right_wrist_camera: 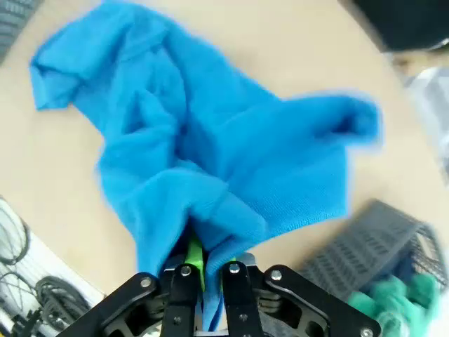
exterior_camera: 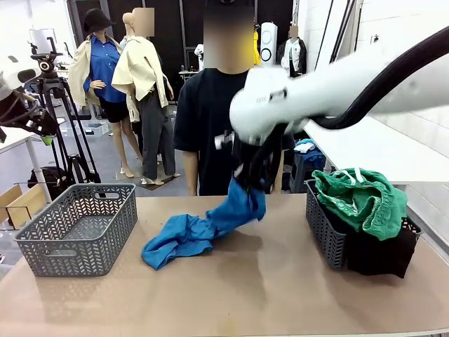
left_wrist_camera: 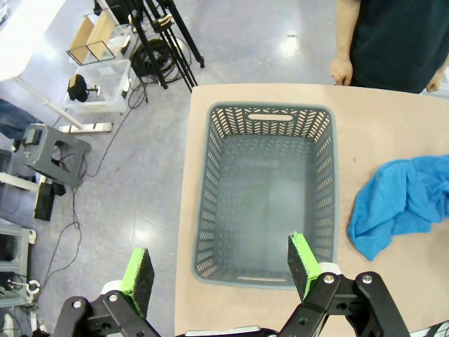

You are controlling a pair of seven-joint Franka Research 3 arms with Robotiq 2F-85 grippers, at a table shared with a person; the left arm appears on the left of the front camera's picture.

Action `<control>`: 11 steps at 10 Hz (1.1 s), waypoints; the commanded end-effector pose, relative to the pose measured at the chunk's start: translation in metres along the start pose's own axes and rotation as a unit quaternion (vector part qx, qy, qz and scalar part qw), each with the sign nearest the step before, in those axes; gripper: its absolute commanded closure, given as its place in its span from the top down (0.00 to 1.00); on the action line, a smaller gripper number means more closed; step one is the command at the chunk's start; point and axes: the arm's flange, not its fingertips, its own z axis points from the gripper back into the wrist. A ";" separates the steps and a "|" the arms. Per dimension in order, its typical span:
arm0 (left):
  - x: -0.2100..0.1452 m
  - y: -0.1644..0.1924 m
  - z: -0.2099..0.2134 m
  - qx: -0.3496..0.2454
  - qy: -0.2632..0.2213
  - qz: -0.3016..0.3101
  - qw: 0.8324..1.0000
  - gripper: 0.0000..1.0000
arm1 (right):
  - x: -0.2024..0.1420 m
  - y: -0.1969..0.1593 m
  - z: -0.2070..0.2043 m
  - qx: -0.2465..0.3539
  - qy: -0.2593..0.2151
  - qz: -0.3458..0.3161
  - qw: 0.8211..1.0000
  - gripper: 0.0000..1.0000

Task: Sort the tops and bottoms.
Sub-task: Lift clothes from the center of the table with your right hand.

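R gripper [right_wrist_camera: 203,270] pinches crumpled blue cloth top [exterior_camera: 200,228], part lifted off tan table [exterior_camera: 245,295]. L gripper [left_wrist_camera: 221,270] spread wide over empty grey plastic basket [left_wrist_camera: 210,175]. No readable writing.

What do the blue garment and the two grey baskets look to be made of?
Blue garment: soft matte fabric, likely a knit; it drapes and creases under the right pincer. Left basket and right basket: probably moulded plastic, given their rigid walls with a regular cut-out pattern and dull sheen.

My left claw [left_wrist_camera: 221,275] hung wide open above the grey basket [left_wrist_camera: 264,202]. I saw a blue garment [left_wrist_camera: 403,203] lying just beside it on the table [left_wrist_camera: 393,133].
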 end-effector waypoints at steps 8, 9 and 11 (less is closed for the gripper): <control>0.000 0.002 0.000 0.007 0.000 -0.002 1.000 1.00 | 0.083 0.017 0.309 -0.181 -0.104 -0.036 0.977 0.00; 0.000 0.002 0.000 0.007 0.000 -0.002 1.000 1.00 | 0.080 0.016 0.317 -0.184 -0.108 -0.036 0.976 0.00; 0.000 0.002 0.000 0.007 0.000 -0.002 1.000 1.00 | 0.075 0.012 0.327 -0.187 -0.108 -0.035 0.976 0.00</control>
